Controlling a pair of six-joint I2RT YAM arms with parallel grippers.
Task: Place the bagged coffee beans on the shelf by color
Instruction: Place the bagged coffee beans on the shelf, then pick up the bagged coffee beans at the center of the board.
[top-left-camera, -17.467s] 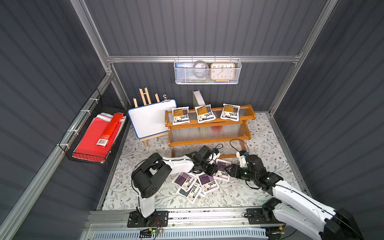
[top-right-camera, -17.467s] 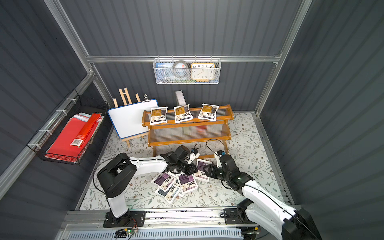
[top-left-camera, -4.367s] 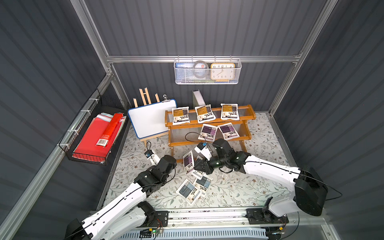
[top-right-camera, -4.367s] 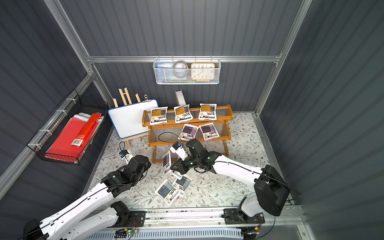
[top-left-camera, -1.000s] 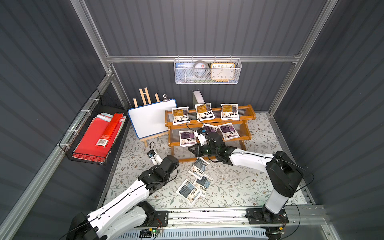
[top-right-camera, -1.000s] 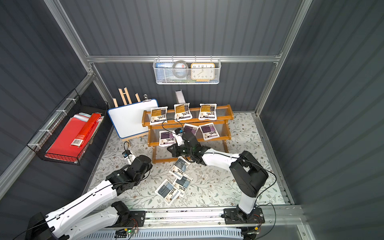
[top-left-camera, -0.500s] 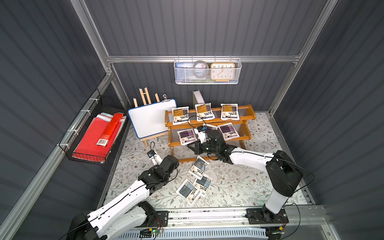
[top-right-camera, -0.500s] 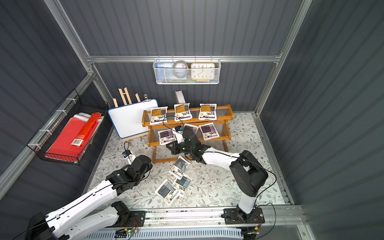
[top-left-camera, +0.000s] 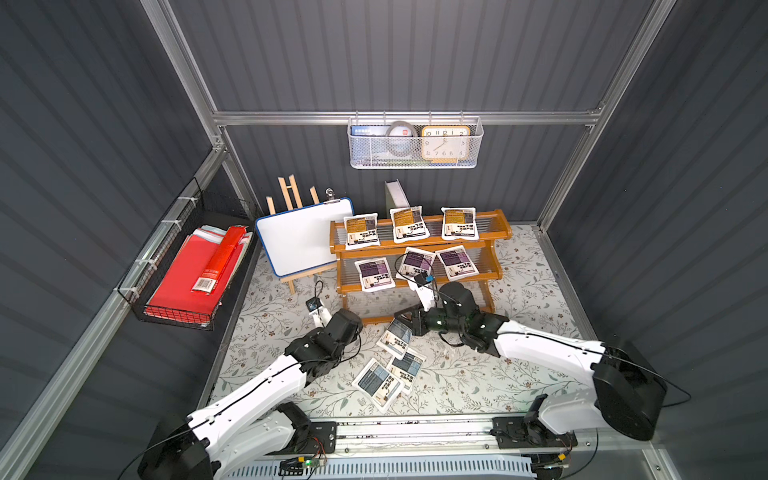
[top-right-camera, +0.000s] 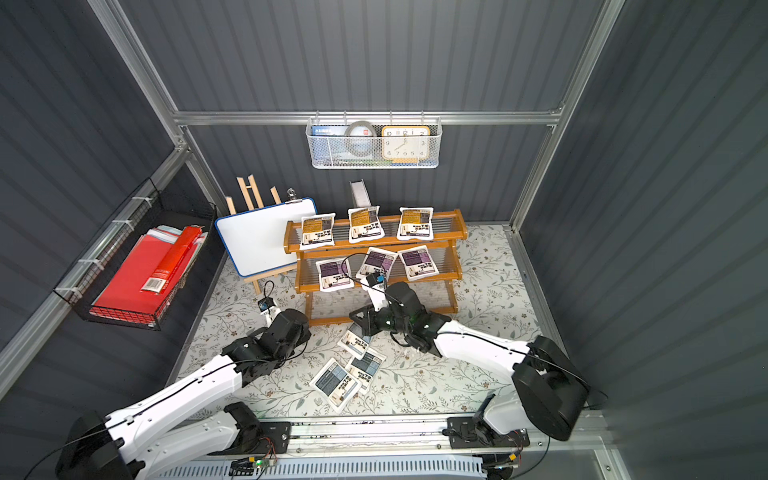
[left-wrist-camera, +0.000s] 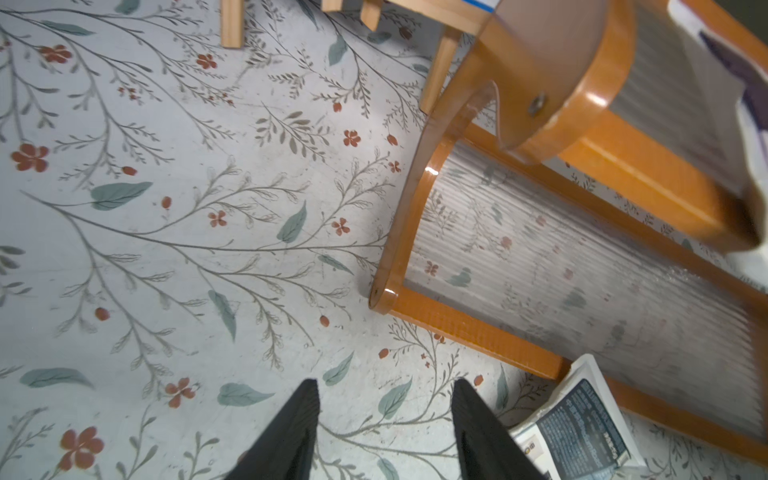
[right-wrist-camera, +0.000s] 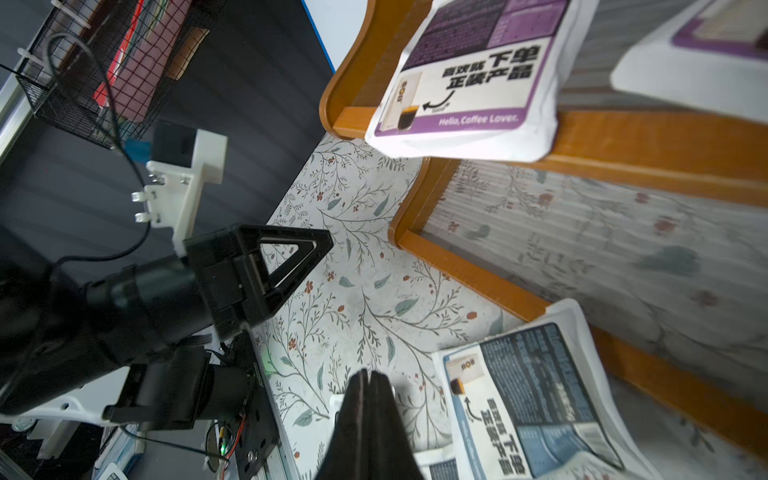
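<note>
Right gripper (right-wrist-camera: 368, 378) pinched shut on nothing — left gripper (left-wrist-camera: 384, 386) part-open, empty.
On the shelf (top-left-camera: 502, 226), 3 yellow-orange pouches (top-left-camera: 409, 224) sit on the top tier and 3 purple pouches (top-left-camera: 374, 272) on the middle one; 3 grey-blue pouches (top-left-camera: 395, 338) lie on the floral mat (top-left-camera: 519, 291) in front — the nearest just beside the right gripper's tips.

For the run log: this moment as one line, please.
shelf top tier: three yellow pouches | middle tier: three purple pouches | floor: three grey-blue pouches | left jaws: open, empty | right jaws: shut
</note>
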